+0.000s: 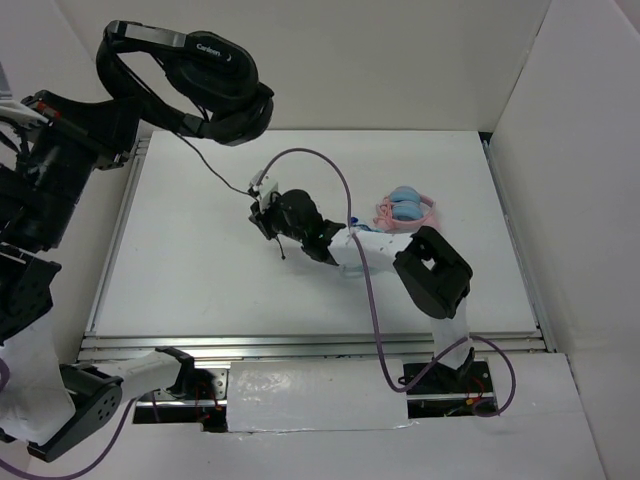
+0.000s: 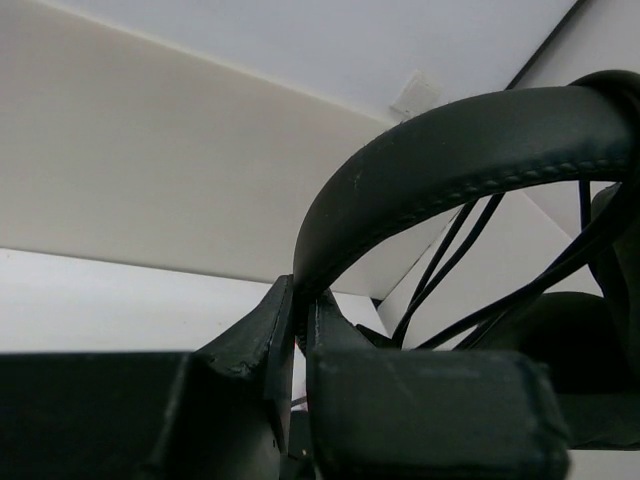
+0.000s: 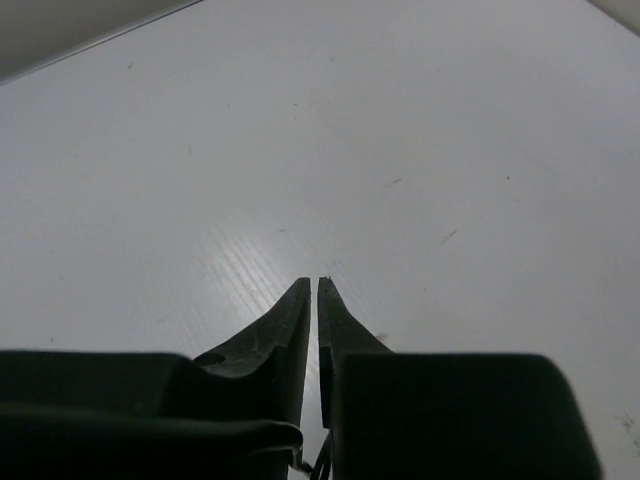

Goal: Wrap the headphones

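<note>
left arm (image 1: 60,150) raised high at the left edge | left end effector (image 2: 300,310) pinched tight on the headphones (image 2: 450,150) | right arm (image 1: 435,270) bent at the elbow, reaching forward and left | right end effector (image 3: 312,290) angled down, tips nearly touching, only a hairline slit between them

At lower centre the left gripper (image 2: 302,300) pinches the headphones (image 2: 560,340) by their stitched black headband (image 2: 400,170), which arcs to the upper right. Thin cable (image 2: 452,250) strands cross beneath it, before a white wall (image 2: 150,150).
</note>
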Available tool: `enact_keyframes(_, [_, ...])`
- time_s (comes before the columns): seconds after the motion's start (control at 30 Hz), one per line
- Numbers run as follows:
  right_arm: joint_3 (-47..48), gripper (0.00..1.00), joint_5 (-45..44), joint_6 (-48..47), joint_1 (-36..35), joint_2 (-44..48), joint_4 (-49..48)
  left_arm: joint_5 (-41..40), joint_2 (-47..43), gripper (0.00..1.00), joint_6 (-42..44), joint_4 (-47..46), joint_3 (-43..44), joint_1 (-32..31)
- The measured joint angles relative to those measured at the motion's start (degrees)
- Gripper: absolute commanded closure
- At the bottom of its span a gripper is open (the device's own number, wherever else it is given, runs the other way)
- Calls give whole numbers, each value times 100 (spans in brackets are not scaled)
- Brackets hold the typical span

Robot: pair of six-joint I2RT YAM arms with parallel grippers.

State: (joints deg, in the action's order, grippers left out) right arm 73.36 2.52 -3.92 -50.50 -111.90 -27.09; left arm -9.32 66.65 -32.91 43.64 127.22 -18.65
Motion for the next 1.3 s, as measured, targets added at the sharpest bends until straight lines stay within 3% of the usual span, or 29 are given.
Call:
enact_keyframes(0.2, [542, 100, 568, 214, 479, -81, 896, 13, -216, 100, 138, -9, -52, 0])
enact_keyframes(0.3, [431, 100, 743, 343, 898, -57, 1169, -111, -407, 100, 151, -94, -450, 0])
enact_keyframes(0.47, [-275, 100, 1088, 673, 1781, 374, 1355, -881, -710, 100, 144, -264, -1639, 0])
enact_keyframes(0.63, [-1185, 100, 1311, 933, 2522, 1228, 1375, -1834, -284, 100, 144, -245, -1847, 0])
enact_keyframes(1.1, [-1504, 100, 1816, 1357, 2699, 1458, 1794, -3051, 146, 100, 127, -485, -1674, 278])
enact_keyframes(1.3, [-2527, 100, 1963, 1637, 2159, 1965, 1801, -3088, 354, 100, 72, -560, -1523, 516])
